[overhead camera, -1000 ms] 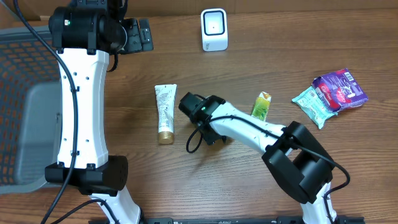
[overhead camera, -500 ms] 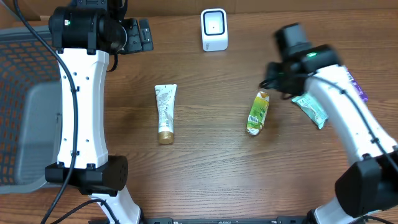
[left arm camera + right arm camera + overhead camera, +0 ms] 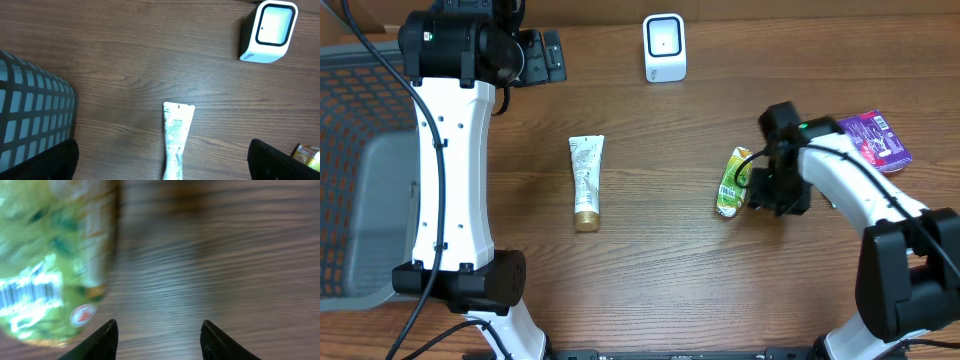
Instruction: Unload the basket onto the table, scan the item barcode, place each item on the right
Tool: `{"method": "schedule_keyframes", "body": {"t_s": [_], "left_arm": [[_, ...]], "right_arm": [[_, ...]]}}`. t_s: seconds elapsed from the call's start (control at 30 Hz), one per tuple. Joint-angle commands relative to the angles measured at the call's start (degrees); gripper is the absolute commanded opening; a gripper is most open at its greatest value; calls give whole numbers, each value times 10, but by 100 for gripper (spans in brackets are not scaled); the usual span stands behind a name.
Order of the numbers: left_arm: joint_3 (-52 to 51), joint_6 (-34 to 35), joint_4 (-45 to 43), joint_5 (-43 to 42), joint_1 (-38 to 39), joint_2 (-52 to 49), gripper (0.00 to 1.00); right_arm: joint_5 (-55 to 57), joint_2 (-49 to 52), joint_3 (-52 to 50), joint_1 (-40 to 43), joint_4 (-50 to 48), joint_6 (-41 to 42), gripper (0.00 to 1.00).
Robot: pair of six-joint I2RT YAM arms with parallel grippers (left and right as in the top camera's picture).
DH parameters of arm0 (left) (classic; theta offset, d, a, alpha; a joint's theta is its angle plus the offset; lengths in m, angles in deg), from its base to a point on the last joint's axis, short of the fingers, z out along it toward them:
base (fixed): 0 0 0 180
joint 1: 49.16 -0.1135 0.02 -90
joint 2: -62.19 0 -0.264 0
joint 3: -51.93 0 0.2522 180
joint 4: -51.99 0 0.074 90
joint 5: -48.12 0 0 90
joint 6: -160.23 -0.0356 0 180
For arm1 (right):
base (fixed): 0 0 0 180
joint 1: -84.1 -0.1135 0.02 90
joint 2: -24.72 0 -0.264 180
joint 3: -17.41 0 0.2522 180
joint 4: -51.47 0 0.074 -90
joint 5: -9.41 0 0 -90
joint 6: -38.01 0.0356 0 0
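A green pouch (image 3: 732, 182) lies flat on the wooden table right of centre. In the right wrist view the pouch (image 3: 50, 255) fills the left side with a barcode (image 3: 20, 292) showing, blurred. My right gripper (image 3: 765, 195) is low over the table just right of the pouch. It (image 3: 160, 335) is open, with only bare wood between its fingers. The white scanner (image 3: 664, 47) stands at the back centre, and it also shows in the left wrist view (image 3: 267, 30). My left gripper (image 3: 540, 55) hangs high at the back left, open wide (image 3: 162, 167) and holding nothing.
A white tube (image 3: 586, 182) lies left of centre, below the left gripper (image 3: 177, 140). A purple packet (image 3: 875, 140) sits at the far right behind the right arm. A grey mesh basket (image 3: 360, 170) stands along the left edge.
The right arm has swung from the table's middle, near the tube, over to the right and come down beside the green pouch. The left arm has not moved.
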Motion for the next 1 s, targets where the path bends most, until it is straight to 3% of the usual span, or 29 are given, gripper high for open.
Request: {"method": "schedule_keyframes", "body": {"t_s": [0.0, 0.3, 0.4, 0.7, 0.77, 0.97], "left_arm": [[2, -2, -2, 1, 5, -3, 100], [2, -2, -2, 1, 5, -3, 100], [2, -1, -2, 1, 5, -3, 100], [2, -2, -2, 1, 5, -3, 99], [2, -2, -2, 1, 5, -3, 99], [2, -1, -2, 1, 5, -3, 99]], "right_arm": [[-37, -1, -5, -43, -22, -32, 54], [-92, -1, -4, -141, -198, -41, 54], [-74, -1, 2, -147, -278, -56, 59], [-28, -2, 103, -26, -191, -180, 70], [-55, -2, 103, 12, -188, -241, 82], [-211, 29, 102, 85, -159, -424, 84]]}}
